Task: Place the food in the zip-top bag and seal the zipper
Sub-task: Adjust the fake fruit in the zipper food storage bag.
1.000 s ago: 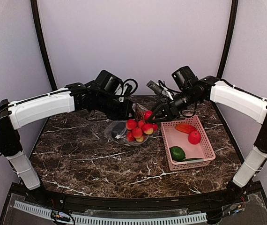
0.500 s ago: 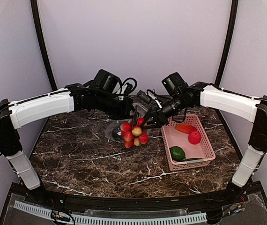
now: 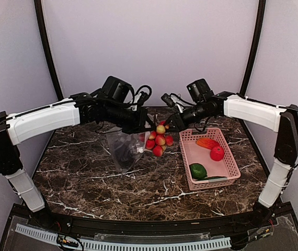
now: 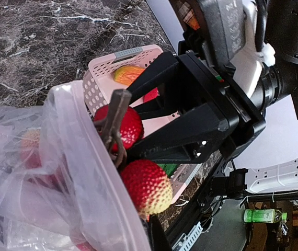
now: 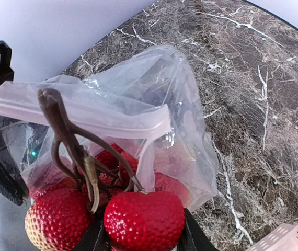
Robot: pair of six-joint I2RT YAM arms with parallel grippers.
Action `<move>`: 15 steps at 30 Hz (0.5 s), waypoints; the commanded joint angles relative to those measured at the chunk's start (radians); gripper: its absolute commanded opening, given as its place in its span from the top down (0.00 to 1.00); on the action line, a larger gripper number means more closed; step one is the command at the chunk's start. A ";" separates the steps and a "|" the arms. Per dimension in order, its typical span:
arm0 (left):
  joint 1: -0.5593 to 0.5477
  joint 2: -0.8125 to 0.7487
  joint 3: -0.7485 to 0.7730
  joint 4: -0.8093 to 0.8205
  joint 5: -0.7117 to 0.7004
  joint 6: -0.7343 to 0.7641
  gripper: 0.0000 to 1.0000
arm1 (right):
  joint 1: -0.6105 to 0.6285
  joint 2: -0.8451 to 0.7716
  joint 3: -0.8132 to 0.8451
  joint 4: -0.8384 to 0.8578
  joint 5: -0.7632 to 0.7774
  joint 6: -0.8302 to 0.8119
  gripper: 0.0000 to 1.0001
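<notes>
Far left of the pink basket [image 3: 214, 182], the left gripper [image 3: 147, 123] is pinched tight on the mouth edge of the clear bag [image 3: 130, 149]. The bag hangs below it, above the marble table [image 3: 86, 172], well clear of the table's left edge. A dark piece [image 3: 122, 152] shows through the plastic. The pale pink zipper strip [image 5: 112, 120] runs open along the mouth and bows outward toward the basket side.

Closer to the basket, just off its far-left corner, a bunch of red fruit [image 3: 159, 140] hangs on a brown stem [image 5: 60, 125]. The stem lies against the outer face of the strip, so the bunch sits at the mouth edge, on the basket side of it. Some red shows through the plastic. I cannot tell whether that fruit is inside the bag or only behind it.

The right gripper [image 3: 169, 127] is above the basket's far-left corner, its fingers partly closed around the bunch, red fruit wedged between them. The two grippers nearly meet, with only a narrow gap between them. A band of bare marble separates the bag's foot from the basket's left rim.

In the basket lie an orange-red oval [image 3: 207, 143] at the far end, a red piece [image 3: 217, 152] beside it, and a green piece [image 3: 198, 170] near the front-left wall.
</notes>
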 commanded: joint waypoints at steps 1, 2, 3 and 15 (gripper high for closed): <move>-0.013 -0.002 -0.001 -0.002 0.019 -0.010 0.99 | 0.024 0.018 0.062 0.027 0.005 0.094 1.00; -0.013 0.001 0.000 -0.006 0.008 -0.016 0.99 | 0.035 0.014 0.058 0.027 -0.005 0.114 1.00; -0.013 0.005 -0.002 -0.005 0.005 -0.022 0.99 | 0.050 0.008 0.052 0.031 -0.015 0.136 1.00; -0.011 0.082 -0.006 -0.059 -0.177 0.005 0.99 | 0.086 0.059 0.079 0.017 -0.130 0.162 0.47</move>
